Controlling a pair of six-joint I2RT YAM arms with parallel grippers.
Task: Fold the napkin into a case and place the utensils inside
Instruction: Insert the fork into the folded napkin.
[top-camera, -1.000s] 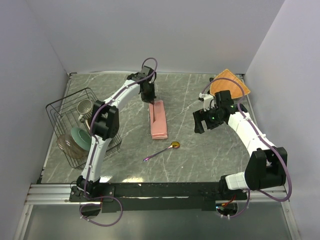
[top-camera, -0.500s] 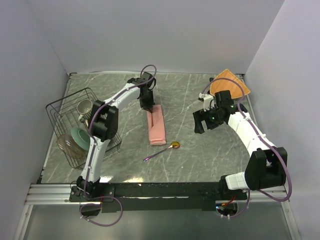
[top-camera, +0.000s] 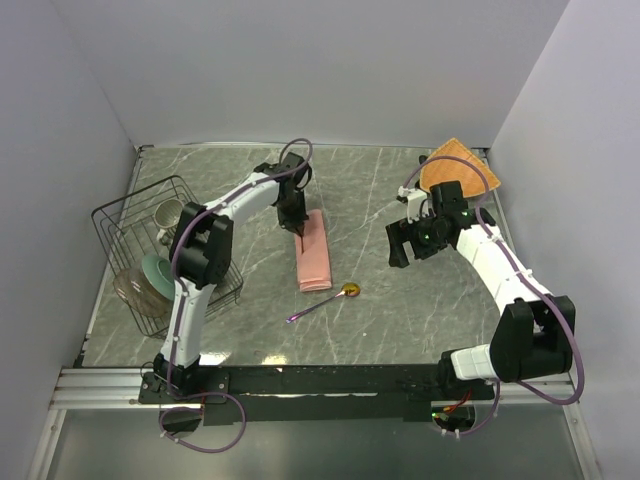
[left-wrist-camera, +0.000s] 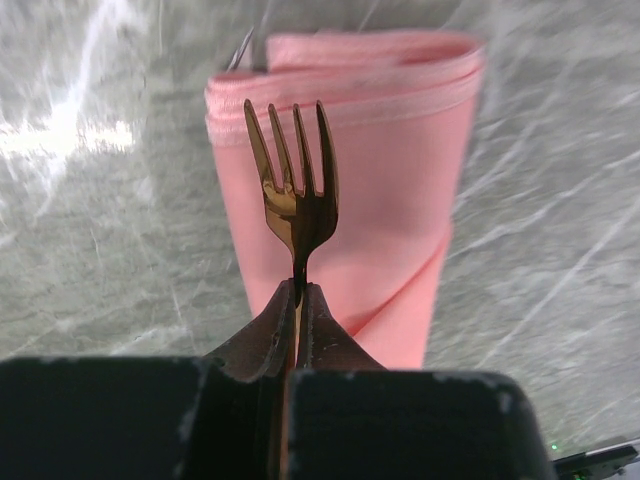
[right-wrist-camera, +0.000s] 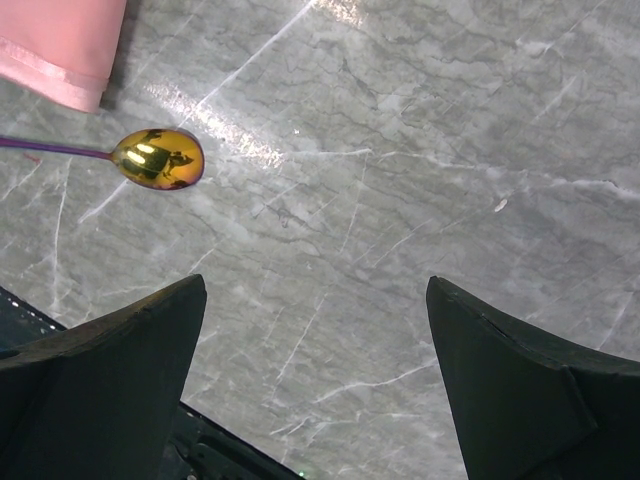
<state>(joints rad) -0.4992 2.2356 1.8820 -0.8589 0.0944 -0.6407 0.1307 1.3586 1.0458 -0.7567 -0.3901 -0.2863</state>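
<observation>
Pinching the fork (left-wrist-camera: 295, 195) low on its handle, your L gripper (left-wrist-camera: 297, 290) has both fingers closed tight on it. Tines sit over the case (left-wrist-camera: 385, 210) at its layered end; can't tell if they touch the cloth. Case lies narrow and folded mid-table (top-camera: 380, 330). Spoon (top-camera: 325, 303) lies on the marble just near-side of the case, not touching it, bowl twd the R arm. Your R gripper (right-wrist-camera: 315, 300) hovers right of the spoon, fingers spread wide, holding nothing.

Bright, even light, soft shadows, and white glare on the marble table (left-wrist-camera: 70, 135) in both wrist views.
</observation>
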